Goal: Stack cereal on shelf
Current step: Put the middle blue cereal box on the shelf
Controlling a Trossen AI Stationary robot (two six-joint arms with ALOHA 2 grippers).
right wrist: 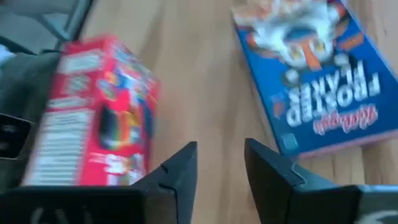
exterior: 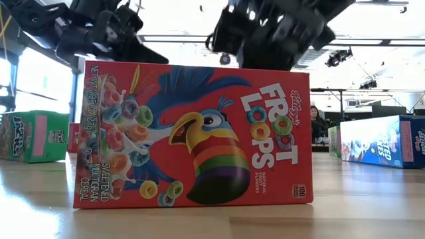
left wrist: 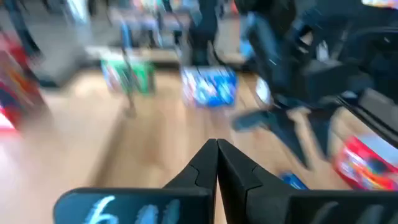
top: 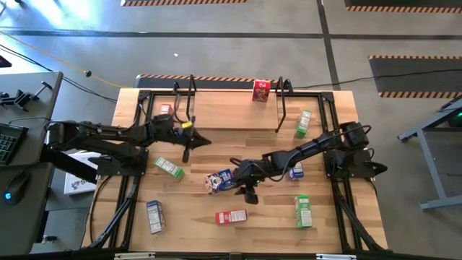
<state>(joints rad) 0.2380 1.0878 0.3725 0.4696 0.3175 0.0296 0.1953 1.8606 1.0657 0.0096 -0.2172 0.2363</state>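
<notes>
Small cereal boxes lie scattered across the worktop (top: 216,130), still unstacked. One red box (top: 260,90) stands on the shelf (top: 231,108) along the far edge. The right gripper (top: 249,189) reaches low over mid-worktop, jaws spread and empty, between a blue box (right wrist: 320,74) and a red one (right wrist: 93,112) (likely choosing a pick). The left gripper (left wrist: 216,163), jaws pressed together, stretches toward the shelf's left hoop (top: 189,97).

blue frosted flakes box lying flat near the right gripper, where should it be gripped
Across the two long side edges of the blue cardboard Frosted Flakes box, coming straight down from above: it lies flat, face up, so only its narrow width fits the right gripper, whose fingers are open just beside it.
</notes>
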